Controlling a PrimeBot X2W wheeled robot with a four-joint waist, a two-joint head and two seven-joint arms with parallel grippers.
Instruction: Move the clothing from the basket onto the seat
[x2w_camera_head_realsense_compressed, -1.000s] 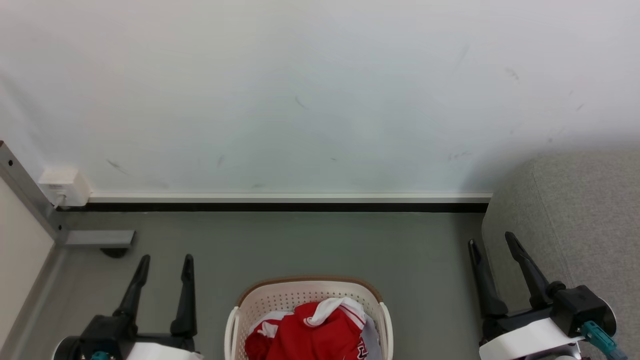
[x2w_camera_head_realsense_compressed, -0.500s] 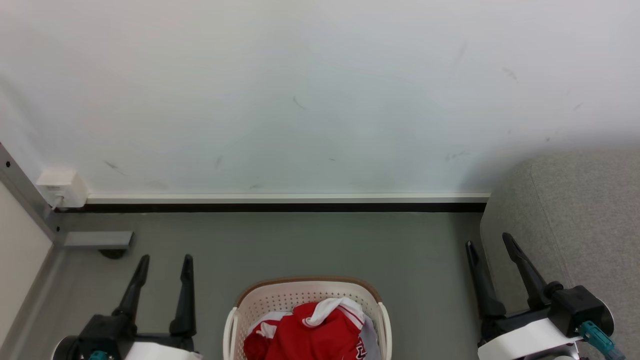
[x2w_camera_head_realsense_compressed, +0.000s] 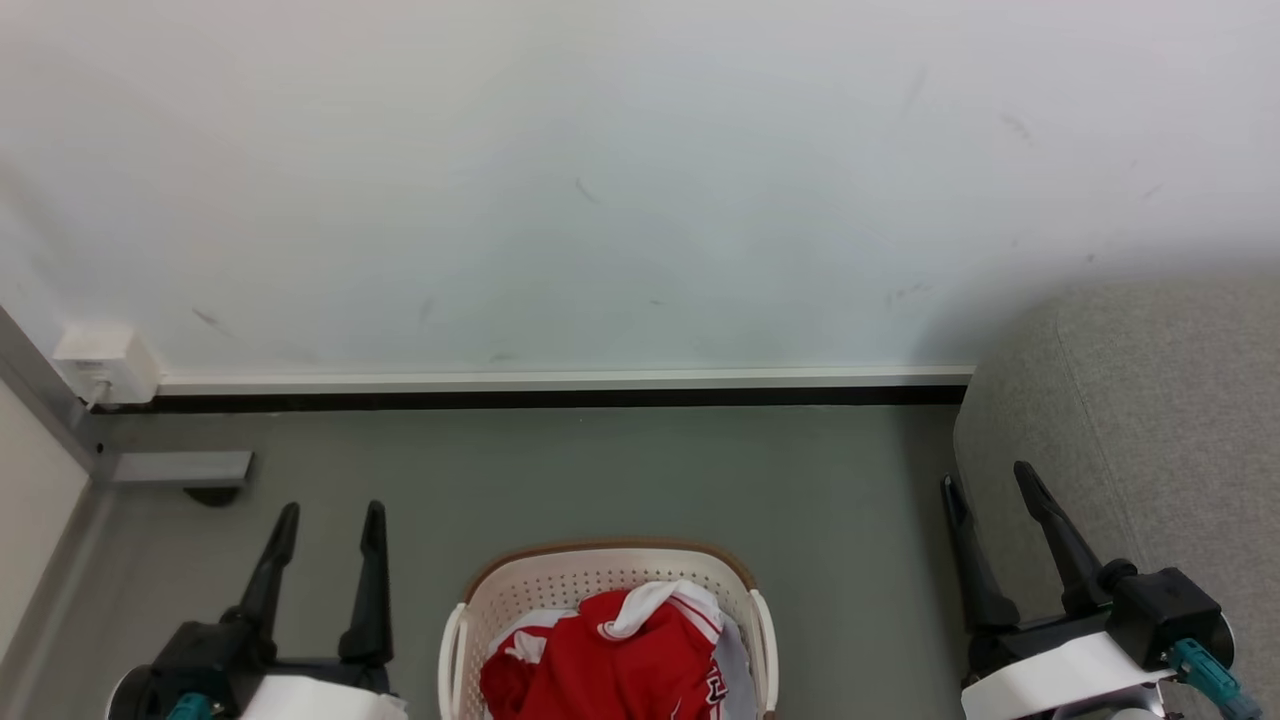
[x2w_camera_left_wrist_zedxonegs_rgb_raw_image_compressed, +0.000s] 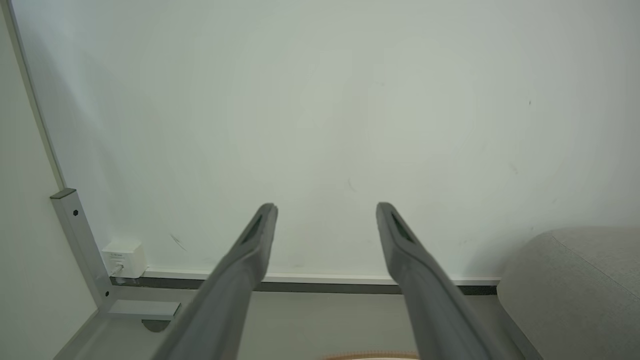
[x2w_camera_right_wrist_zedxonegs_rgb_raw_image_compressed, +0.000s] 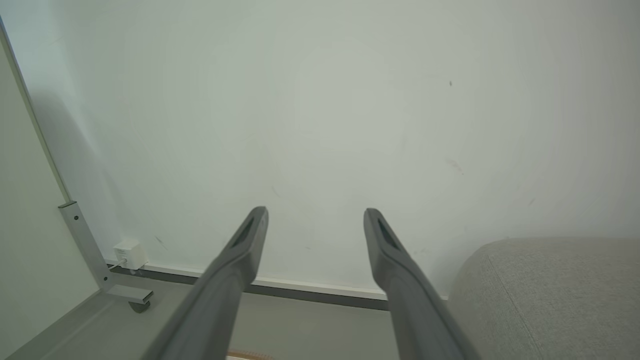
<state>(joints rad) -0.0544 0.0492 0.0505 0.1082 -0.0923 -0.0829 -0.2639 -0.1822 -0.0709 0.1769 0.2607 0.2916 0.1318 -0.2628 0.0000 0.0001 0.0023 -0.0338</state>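
My left gripper (x2w_camera_head_realsense_compressed: 332, 510) and right gripper (x2w_camera_head_realsense_compressed: 985, 476) both had long black tapering fingers (x2w_camera_head_realsense_compressed: 368, 590), white cuffs (x2w_camera_head_realsense_compressed: 1060, 680) and teal plugs (x2w_camera_head_realsense_compressed: 1200, 672).

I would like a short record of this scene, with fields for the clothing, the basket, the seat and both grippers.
clothing: red garments, one with white striped trim, heaped inside the basket
basket: cream-white, perforated, brown rim, standing on the grey floor
seat: light grey fabric, to the robot's right, no clothing on its visible part
left gripper: open, empty, left of the basket
right gripper: open, empty, beside the seat's edge
task state: not yet begun
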